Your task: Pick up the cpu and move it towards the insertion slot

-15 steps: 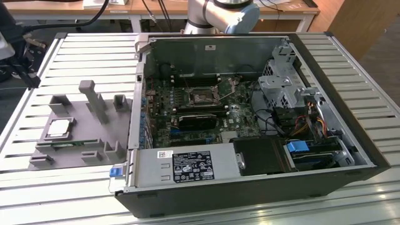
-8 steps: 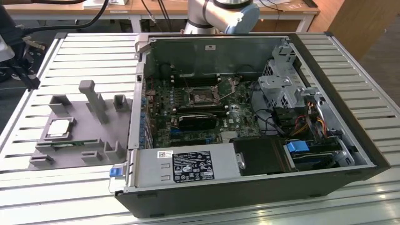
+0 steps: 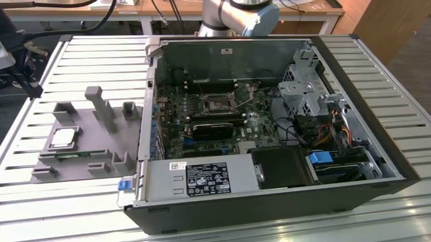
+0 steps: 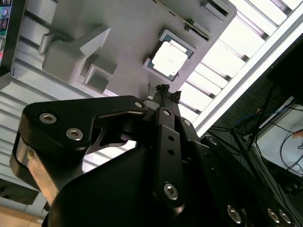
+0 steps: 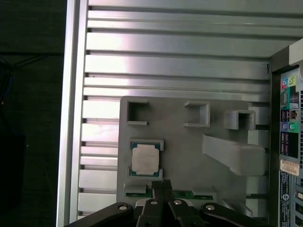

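Gripper (image 5: 161, 183) closed on nothing, hovers near cpu (image 5: 145, 158) | cpu lies flat in grey fixture (image 5: 189, 142) | insertion slot (image 3: 217, 104) inside computer case (image 3: 269, 214), well apart.

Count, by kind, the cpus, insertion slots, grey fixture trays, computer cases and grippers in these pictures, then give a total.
cpu: 1
insertion slot: 1
grey fixture tray: 1
computer case: 1
gripper: 1
Total: 5
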`<state>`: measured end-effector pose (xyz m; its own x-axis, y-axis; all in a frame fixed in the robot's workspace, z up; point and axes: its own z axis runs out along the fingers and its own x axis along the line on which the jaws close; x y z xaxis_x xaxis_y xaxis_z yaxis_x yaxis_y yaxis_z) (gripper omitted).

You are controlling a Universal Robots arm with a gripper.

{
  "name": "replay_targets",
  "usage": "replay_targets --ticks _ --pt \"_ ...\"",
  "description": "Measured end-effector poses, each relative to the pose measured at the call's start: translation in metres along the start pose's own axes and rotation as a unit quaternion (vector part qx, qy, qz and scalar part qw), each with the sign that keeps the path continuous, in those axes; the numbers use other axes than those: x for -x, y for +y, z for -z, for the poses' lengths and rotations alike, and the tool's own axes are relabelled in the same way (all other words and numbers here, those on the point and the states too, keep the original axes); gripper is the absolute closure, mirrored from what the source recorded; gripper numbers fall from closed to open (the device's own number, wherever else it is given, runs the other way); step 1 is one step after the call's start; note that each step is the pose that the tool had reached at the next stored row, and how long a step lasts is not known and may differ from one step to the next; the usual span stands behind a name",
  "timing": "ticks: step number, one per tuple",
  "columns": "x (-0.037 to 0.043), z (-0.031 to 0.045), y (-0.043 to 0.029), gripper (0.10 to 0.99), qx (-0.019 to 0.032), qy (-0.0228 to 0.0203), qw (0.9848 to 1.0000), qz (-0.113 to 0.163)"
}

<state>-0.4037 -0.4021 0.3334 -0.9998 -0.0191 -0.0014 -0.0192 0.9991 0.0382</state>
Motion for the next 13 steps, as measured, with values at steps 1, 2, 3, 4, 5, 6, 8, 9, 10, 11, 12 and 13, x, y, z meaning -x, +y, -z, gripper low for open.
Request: replay_targets --ticks 1,2,3,4,5,6,8,9,10,11,12,13 --pt "-0.0004 -0.0006 0.0 0.984 0.0 -0.0001 1.0 0.0" --pt "-0.0009 -0.0012 0.0 0.984 0.0 -0.0001 1.0 0.0" --pt "-0.0013 -0.0017 0.0 0.984 0.0 -0.0003 1.0 0.0" --pt "-0.0018 -0.0022 0.0 0.984 0.0 -0.0003 1.0 0.0" --pt "-0.0023 -0.0028 0.0 0.984 0.0 -0.0004 1.0 0.0" --pt "-0.0027 -0.0034 -0.0001 0.984 0.0 -0.0005 1.0 0.0" --pt "-0.0036 -0.0046 -0.0001 0.984 0.0 -0.0006 1.0 0.0" --pt "-0.0042 -0.0053 -0.0001 0.984 0.0 -0.0007 1.0 0.0" --pt "-0.0047 -0.0061 -0.0001 0.984 -0.0001 -0.0007 1.0 0.0" --pt "-0.0052 -0.0069 -0.0002 0.984 0.0 -0.0009 1.0 0.0" --pt "-0.0057 -0.0078 -0.0002 0.984 0.0 -0.001 1.0 0.0" --pt "-0.0062 -0.0089 -0.0002 0.984 0.0 -0.001 1.0 0.0"
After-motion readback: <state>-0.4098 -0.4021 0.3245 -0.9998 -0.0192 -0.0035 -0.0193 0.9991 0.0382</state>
